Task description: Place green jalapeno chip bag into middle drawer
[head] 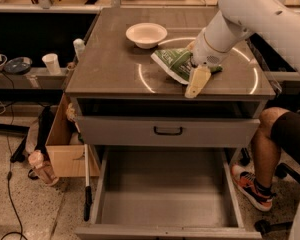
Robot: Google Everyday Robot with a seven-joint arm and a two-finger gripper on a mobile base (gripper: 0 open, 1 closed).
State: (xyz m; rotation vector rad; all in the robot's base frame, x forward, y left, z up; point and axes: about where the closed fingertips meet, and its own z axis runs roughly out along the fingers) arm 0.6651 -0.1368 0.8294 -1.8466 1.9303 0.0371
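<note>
Gripper point(195, 79) on green jalapeno chip bag point(172, 61), grip unclear; middle drawer point(165, 196) open.

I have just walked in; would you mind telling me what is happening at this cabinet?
A robot arm is reaching over the cabinet top, and its gripper is down at the green jalapeno chip bag, which lies on the top close to the cream bowl. Whether it has hold of the bag cannot be seen. Below, the middle drawer is pulled open, and the bag is not yet in it. The drawer front with the black handle above it is closed.
</note>
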